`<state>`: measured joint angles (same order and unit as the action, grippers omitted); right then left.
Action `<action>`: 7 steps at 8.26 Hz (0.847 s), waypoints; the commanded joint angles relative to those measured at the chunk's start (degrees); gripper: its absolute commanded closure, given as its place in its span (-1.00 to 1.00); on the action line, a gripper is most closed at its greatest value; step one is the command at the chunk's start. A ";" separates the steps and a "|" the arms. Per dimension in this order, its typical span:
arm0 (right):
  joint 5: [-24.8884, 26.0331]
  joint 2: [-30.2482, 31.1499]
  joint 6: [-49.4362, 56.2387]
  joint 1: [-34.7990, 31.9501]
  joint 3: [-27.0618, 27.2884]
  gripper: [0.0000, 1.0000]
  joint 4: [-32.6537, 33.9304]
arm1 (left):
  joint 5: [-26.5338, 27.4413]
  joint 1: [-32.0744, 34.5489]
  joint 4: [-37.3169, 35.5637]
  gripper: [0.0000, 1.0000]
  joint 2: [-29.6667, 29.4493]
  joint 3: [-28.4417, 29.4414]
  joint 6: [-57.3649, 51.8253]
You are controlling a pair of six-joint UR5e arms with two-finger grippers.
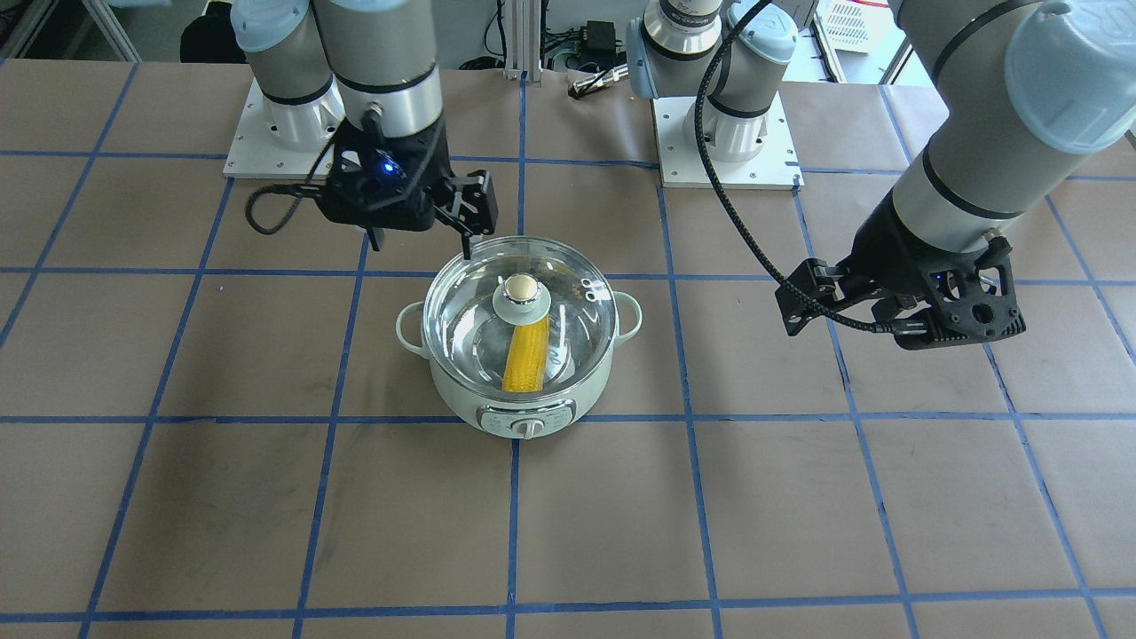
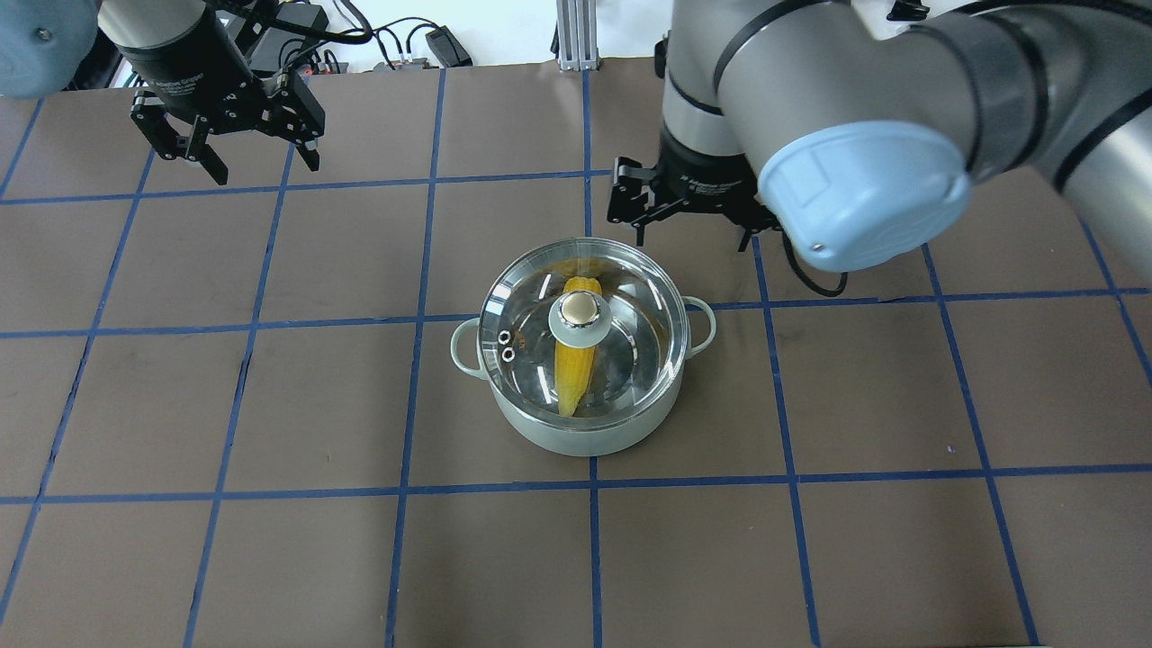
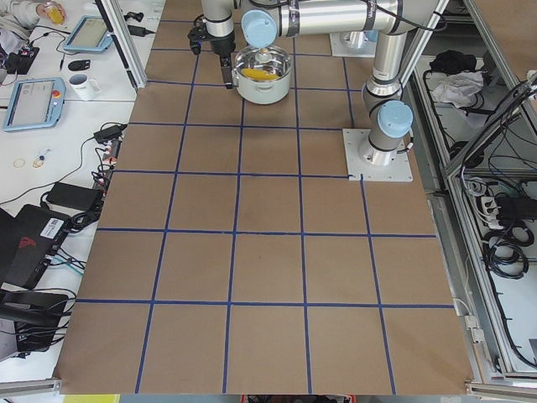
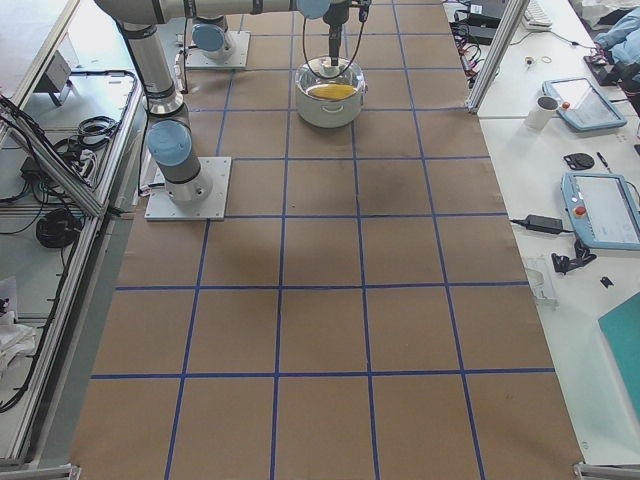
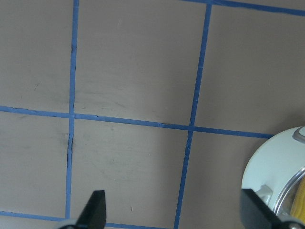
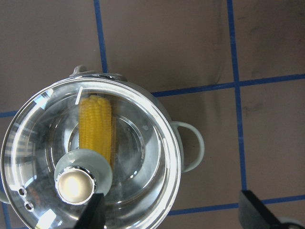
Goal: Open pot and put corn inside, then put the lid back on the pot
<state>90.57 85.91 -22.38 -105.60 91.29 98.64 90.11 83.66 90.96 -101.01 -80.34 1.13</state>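
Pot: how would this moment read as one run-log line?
lid on pot | corn inside | left end effector open, empty, far off | right end effector open, empty, near pot

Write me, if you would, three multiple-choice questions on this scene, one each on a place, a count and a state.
1. Where is the bright yellow ear of corn relative to the round mint-green pot?
A) beside it
B) inside it, under the clear glass lid
C) balanced on top of it

2. How many loop side handles does the pot show?
A) one
B) two
C) four

3. How do the left gripper and the right gripper stand?
A) both open, holding nothing
B) left shut on the lid
C) right shut on the corn

Answers:
1 B, the corn shows through the seated glass.
2 B, one loop sticks out on each side.
3 A, both pairs of fingers are spread, clear of the pot.
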 commanded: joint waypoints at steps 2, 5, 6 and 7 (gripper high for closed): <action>-0.48 6.28 13.39 13.21 -4.45 -1.00 -14.33 | 0.33 0.36 -0.08 -1.00 0.73 0.27 -0.08; -0.65 6.63 13.68 13.06 -4.19 -1.00 -14.80 | 0.25 0.36 0.01 -1.00 1.87 0.18 0.10; -0.65 6.64 13.68 13.06 -4.19 -1.00 -14.80 | -0.01 0.36 -0.17 -1.00 2.05 0.18 0.53; -0.74 6.64 13.68 12.97 -4.11 -1.00 -14.80 | 0.33 0.54 0.09 -1.00 2.92 0.09 0.71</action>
<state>89.96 92.48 -8.77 -92.60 87.12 83.95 90.26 84.04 90.91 -99.08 -80.12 1.39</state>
